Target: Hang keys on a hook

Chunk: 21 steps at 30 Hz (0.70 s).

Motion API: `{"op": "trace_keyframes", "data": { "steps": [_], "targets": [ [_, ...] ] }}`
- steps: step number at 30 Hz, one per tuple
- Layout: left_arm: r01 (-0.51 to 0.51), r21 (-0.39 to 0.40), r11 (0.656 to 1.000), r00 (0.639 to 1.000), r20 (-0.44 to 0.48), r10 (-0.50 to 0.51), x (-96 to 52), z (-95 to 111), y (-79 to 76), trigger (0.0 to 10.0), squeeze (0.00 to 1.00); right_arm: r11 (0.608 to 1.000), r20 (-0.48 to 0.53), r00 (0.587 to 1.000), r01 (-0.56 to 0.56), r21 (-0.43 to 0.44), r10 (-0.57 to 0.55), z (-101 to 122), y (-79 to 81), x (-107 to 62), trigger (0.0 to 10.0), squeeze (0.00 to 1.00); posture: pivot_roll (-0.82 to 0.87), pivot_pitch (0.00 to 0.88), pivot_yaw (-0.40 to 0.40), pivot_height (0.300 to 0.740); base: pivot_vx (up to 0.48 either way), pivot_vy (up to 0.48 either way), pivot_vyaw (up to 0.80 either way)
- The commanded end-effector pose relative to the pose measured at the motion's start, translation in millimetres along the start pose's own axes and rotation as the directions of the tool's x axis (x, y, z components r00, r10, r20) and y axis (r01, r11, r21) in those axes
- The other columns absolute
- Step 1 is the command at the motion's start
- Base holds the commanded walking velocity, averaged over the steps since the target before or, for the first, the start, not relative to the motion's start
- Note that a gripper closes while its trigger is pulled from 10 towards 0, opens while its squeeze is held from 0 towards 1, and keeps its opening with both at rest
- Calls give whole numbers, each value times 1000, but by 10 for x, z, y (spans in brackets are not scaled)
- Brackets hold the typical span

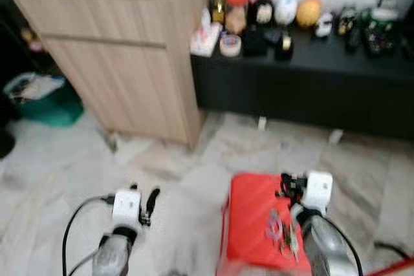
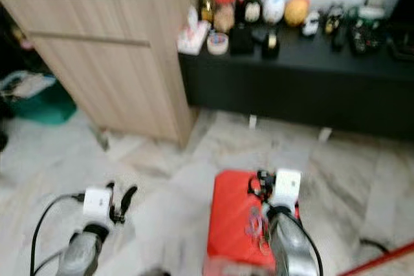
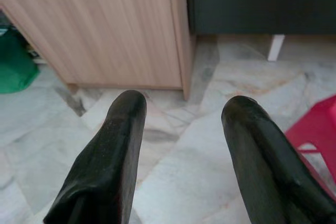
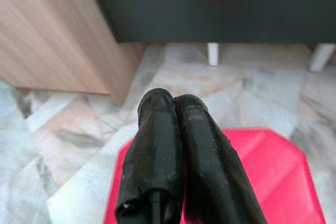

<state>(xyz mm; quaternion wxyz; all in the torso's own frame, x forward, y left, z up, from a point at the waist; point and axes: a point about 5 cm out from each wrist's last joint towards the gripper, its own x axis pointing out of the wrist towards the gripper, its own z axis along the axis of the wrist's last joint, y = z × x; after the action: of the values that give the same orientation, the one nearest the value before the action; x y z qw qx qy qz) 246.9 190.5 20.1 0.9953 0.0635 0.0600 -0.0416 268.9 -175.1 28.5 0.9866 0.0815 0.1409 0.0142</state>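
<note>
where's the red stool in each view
left eye: red stool, bottom centre-right, under the right arm.
right eye: bottom centre, same spot.
left wrist: a red corner at the frame's right edge.
right wrist: beneath the shut right gripper, red at.
shared landmark: wood cabinet, its corner at and.

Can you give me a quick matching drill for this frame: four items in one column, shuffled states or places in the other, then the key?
Column one
1. left gripper
2. right gripper
3. bunch of keys
4. light wooden cabinet

Column two
A. lying on the red plastic stool
B. fingers pressed together, over the stool
C. fingers apart, over the marble floor
D. standing beside the black low shelf, on the robot's left

Pairs: 1-C, 2-B, 3-A, 4-D
</note>
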Motion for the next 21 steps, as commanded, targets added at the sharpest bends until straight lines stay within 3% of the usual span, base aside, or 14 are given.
{"op": "trace_keyframes", "data": {
  "steps": [1,9,14,16,21],
  "targets": [
    [-7,-5,1000,1000,-16,6,-25,-40,23,10000,0,1000,-10,1000,-8,4,8,-16,15,-15,10000,0,24,56,42,740,0,0,0],
    [-3,-6,1000,1000,1,3,-7,-5,20,10000,0,999,-50,998,-41,-24,39,-32,33,-9,10000,0,21,59,36,740,0,0,0],
    [40,-4,999,998,50,-40,55,137,-1,10000,0,993,-103,988,-114,-11,113,13,111,37,10000,0,20,65,30,740,0,0,0],
    [114,12,993,991,70,-115,108,236,-41,10000,0,979,-105,975,-201,-23,198,88,206,71,10000,0,18,67,28,740,0,0,0],
    [215,42,976,972,83,-218,181,371,-64,10000,0,962,-89,958,-274,11,274,244,326,122,10000,0,20,68,24,740,0,0,0]
  ]
}}
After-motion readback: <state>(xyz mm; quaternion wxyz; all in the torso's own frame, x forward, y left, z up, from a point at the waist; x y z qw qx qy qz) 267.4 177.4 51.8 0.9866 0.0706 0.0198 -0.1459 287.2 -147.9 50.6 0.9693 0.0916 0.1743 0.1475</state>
